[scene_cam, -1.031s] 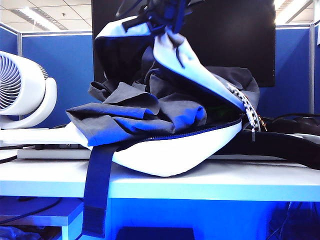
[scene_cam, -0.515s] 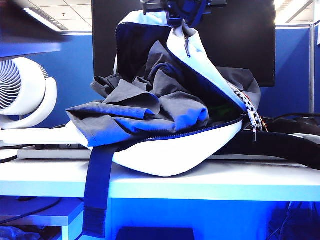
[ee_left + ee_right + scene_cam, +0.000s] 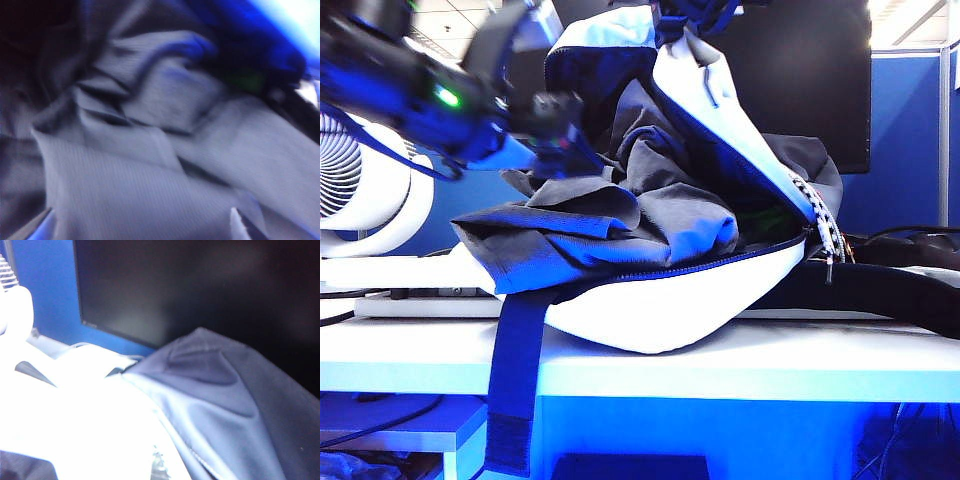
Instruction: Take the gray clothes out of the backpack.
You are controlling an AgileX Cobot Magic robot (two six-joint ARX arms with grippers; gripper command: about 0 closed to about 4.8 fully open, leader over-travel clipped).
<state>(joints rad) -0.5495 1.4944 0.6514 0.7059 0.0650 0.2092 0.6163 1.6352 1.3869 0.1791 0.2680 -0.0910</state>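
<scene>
Your left gripper [image 3: 560,125] sits at the upper left of the exterior view, blurred, just above the rumpled top of the gray clothes [image 3: 610,225]. It points toward the open mouth of the backpack [image 3: 670,300]. From the blurred outline its jaws look spread apart with nothing between them, though you cannot make the fingertips out cleanly. In its wrist view only two pale tips show at the frame edge, over gray folds [image 3: 150,165] that fill the picture.

The clothes are not out yet. They lie heaped in the backpack, spilling over its left lip toward the left edge of the table [image 3: 740,365], above the navy strap [image 3: 515,380] that hangs down past the front edge. So you are at the reach-in step. Next you will probably want to lower the left gripper onto a thick fold, close on it, and draw it out leftward, clear of the zipper.

Further right, the backpack's flap [image 3: 720,120] is held up at the top edge of the frame. Your right gripper is cut off there. Its wrist view shows only white and gray fabric [image 3: 220,405] against a dark screen [image 3: 175,290], no fingers, but the raised flap suggests it is clamped on it.

How much cloth lies deeper inside is hidden.
</scene>
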